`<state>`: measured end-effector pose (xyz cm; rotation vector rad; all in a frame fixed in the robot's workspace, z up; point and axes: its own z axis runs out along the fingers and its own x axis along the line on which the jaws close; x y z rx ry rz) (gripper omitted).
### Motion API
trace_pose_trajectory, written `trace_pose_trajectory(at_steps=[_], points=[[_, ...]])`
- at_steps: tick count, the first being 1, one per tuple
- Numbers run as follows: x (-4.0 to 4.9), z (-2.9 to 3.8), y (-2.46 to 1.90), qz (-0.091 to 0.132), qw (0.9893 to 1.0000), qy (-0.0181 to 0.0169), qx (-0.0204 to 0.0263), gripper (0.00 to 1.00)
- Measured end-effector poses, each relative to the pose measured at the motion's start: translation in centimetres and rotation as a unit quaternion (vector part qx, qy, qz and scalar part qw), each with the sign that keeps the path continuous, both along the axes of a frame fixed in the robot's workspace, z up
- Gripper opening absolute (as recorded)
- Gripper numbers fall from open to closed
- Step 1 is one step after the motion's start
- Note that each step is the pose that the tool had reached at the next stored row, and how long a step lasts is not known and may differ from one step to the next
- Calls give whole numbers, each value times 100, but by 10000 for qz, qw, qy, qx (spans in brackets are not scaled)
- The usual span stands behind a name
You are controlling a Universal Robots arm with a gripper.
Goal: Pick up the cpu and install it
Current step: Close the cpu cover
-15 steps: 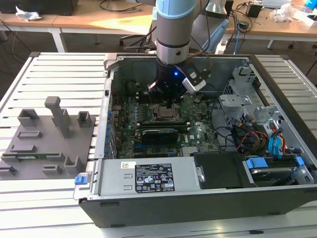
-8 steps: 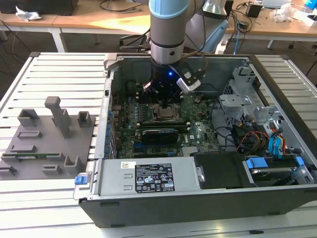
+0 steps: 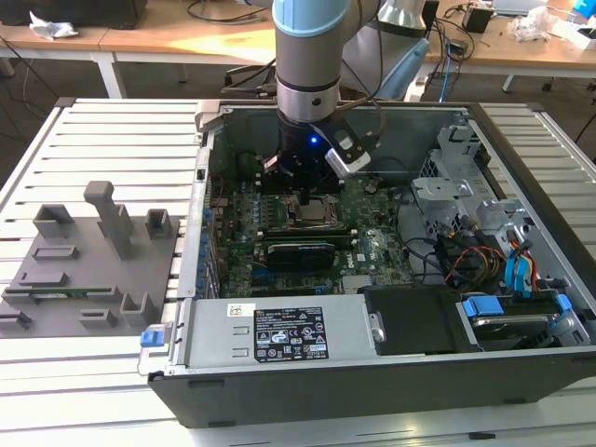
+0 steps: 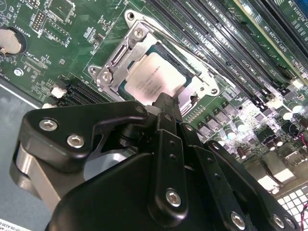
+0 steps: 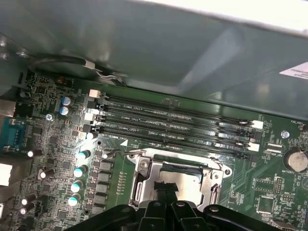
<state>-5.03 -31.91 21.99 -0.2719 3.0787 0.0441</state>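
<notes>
Inside the open computer case [image 3: 521, 126], the arm [image 3: 312, 47] hangs low over the motherboard [image 3: 372, 247].
The cpu [image 4: 154, 79] lies in the socket frame [image 4: 120, 53], at twelve o'clock from the long black card [image 3: 298, 253] in the exterior view. The gripper [image 4: 166, 101] sits right at its edge. The claw is closed, with nothing in it. If the cpu isn't seated square, I'd worry that a push or sideways drag there tilts it and bends the socket contacts.
</notes>
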Motion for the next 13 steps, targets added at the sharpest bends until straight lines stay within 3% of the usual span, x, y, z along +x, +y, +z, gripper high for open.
trace_pose_trajectory(at_steps=[13], points=[[-69,-40,-17,-167,9999,0,-1,11]])
